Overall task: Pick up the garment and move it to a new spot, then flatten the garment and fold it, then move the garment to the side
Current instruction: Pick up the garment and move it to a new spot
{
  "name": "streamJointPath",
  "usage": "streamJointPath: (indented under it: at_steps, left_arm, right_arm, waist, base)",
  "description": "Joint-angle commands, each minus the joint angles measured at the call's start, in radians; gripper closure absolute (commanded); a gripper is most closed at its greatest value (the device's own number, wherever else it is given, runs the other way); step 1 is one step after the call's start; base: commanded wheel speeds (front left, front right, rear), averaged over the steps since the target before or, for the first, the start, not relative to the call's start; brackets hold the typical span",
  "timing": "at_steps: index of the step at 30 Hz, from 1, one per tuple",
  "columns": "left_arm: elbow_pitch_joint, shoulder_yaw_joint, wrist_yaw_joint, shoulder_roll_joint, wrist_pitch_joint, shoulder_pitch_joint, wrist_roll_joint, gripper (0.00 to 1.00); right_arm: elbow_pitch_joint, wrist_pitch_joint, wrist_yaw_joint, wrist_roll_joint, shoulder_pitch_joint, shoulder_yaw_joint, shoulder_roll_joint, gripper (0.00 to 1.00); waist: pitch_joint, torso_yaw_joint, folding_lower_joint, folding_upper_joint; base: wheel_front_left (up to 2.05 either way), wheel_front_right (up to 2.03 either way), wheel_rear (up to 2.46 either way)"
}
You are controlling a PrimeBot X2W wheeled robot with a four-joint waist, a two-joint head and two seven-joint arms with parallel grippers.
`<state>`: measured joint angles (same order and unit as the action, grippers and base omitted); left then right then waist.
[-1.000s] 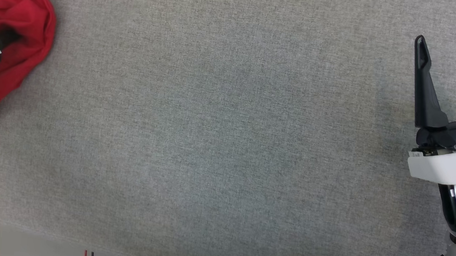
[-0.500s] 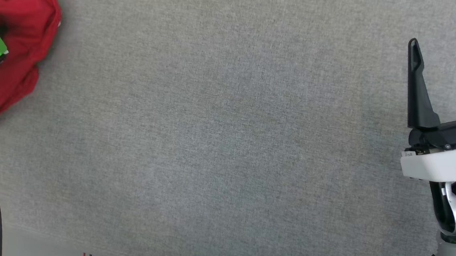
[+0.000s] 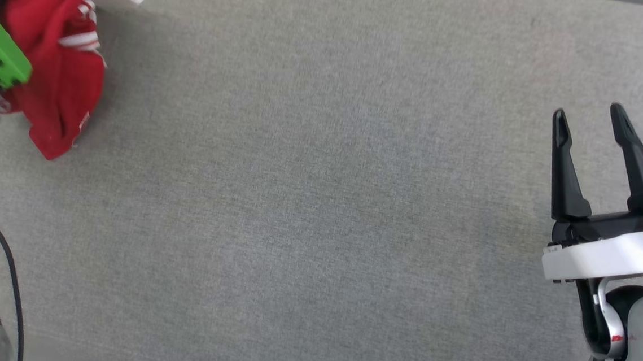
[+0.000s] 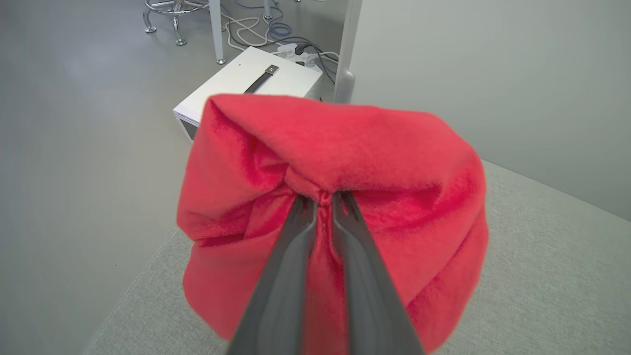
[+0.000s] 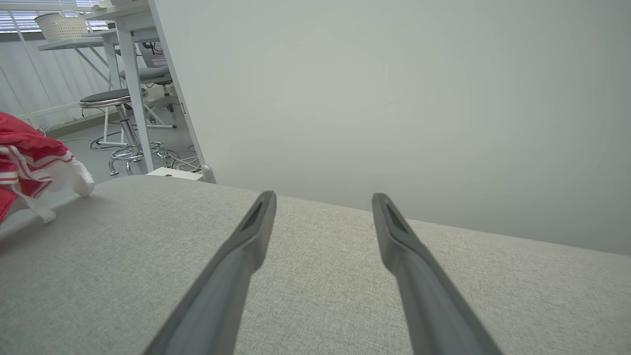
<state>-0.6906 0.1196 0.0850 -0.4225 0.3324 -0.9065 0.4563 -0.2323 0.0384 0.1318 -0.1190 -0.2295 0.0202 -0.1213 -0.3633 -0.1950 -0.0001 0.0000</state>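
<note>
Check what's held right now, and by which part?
The left gripper pinches the garment by a bunched fold of its red fabric. The right gripper is open and holds nothing.

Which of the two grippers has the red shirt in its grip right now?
The left gripper, pinched shut on a fold of the garment; the right gripper stands open, holding nothing.
</note>
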Motion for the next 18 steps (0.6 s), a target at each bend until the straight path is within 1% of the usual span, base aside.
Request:
streamJointPath:
  at_steps: [1,6,11,18]
  left_arm:
    - [0.012,-0.007,0.005,0.023,-0.017,0.036,-0.007,1.0]
    - [0.072,-0.041,-0.004,0.049,-0.088,0.127,-0.043,1.0]
    - [0.146,-0.062,-0.028,0.078,-0.149,0.224,-0.068,1.0]
    - [0.273,-0.087,-0.055,0.131,-0.197,0.347,-0.079,1.0]
  right_arm:
    - [0.009,0.008,-0.001,-0.001,0.019,-0.008,0.01,0.0]
    - [0.031,0.017,-0.001,0.003,0.067,-0.029,0.032,0.0]
    - [0.044,0.019,-0.001,0.003,0.116,-0.04,0.05,0.0]
    - [0.064,0.02,-0.001,-0.005,0.158,-0.039,0.064,0.0]
  waist:
    - [0.09,0.011,0.0001,0.0]
    - [0.151,0.025,0.0001,0.0]
    - [0.2,0.053,0.0001,0.0]
    - [0.258,0.106,0.0001,0.0]
  base:
    - [0.0,0.0,0.0]
    - [0.0,0.0,0.0]
    - [0.0,0.0,0.0]
    - [0.0,0.0,0.0]
